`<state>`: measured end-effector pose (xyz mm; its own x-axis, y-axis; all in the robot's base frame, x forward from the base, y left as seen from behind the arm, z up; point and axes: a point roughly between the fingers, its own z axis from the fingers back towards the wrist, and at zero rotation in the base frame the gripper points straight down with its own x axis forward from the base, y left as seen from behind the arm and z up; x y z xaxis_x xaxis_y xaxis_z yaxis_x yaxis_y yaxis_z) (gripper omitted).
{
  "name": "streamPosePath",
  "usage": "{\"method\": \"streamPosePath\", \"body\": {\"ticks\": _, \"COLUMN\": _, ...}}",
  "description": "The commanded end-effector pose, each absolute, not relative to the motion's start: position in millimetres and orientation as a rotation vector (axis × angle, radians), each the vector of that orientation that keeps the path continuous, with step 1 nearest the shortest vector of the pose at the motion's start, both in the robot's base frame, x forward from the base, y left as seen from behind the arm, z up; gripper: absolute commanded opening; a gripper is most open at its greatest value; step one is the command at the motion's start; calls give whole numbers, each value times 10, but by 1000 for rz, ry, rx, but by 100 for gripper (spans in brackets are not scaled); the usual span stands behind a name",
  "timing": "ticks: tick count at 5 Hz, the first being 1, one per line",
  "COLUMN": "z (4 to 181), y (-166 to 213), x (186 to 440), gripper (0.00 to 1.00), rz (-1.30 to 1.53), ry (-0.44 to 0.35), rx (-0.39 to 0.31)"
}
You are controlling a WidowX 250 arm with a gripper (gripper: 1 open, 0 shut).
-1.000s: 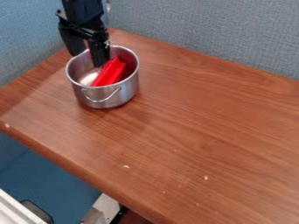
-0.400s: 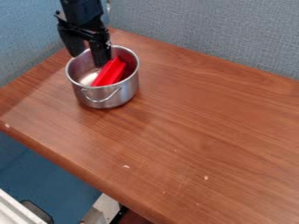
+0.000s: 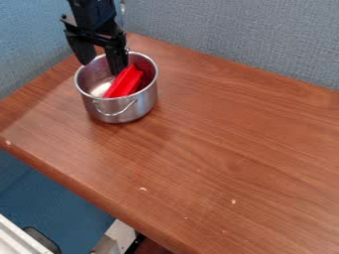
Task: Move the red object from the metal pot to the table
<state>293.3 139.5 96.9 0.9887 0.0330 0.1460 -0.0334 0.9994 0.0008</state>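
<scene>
**Open tool above the pot, red object still inside**

Camera view. The tool (image 3: 101,58), black and pointing straight down, hangs over the far left part of the scene with its two fingers (image 3: 117,50) spread apart and nothing between them. Their tips reach down to about the rim of the metal pot (image 3: 117,99), on the pot's far left side; whether they touch the rim or the inner wall cannot be told at this sharpness. The dark body of the arm rises out of the top edge of the picture directly above the tool.

The metal pot is a small, shiny, round steel vessel with straight sides, standing upright near the far left corner of the counter (image 3: 225,139). A thin wire handle lies folded down against its near side. Inside it rests the red object (image 3: 129,79), a bright red bar that lies tilted, its upper end leaning on the far right part of the rim and its lower end down toward the pot's floor. The tool's right-hand finger stands just beside the bar's left edge; contact cannot be confirmed.

The counter is a reddish-brown wood-grain top with rounded edges, bare apart from a few pale specks near its front. A grey-blue textured wall (image 3: 252,35) stands behind it, and blue flooring shows below its near left edge.
</scene>
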Motion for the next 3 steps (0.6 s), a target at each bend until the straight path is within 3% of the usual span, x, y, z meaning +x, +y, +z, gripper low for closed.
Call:
{"method": "streamPosePath", "body": {"ticks": 1, "z": 1077, "y": 1441, "x": 3031, "gripper": 100, "rz": 12, "ry": -176, "rx": 19}}
{"method": "streamPosePath", "body": {"ticks": 3, "z": 1142, "y": 1559, "x": 3107, "gripper": 100, "rz": -12, "ry": -174, "rx": 17}}
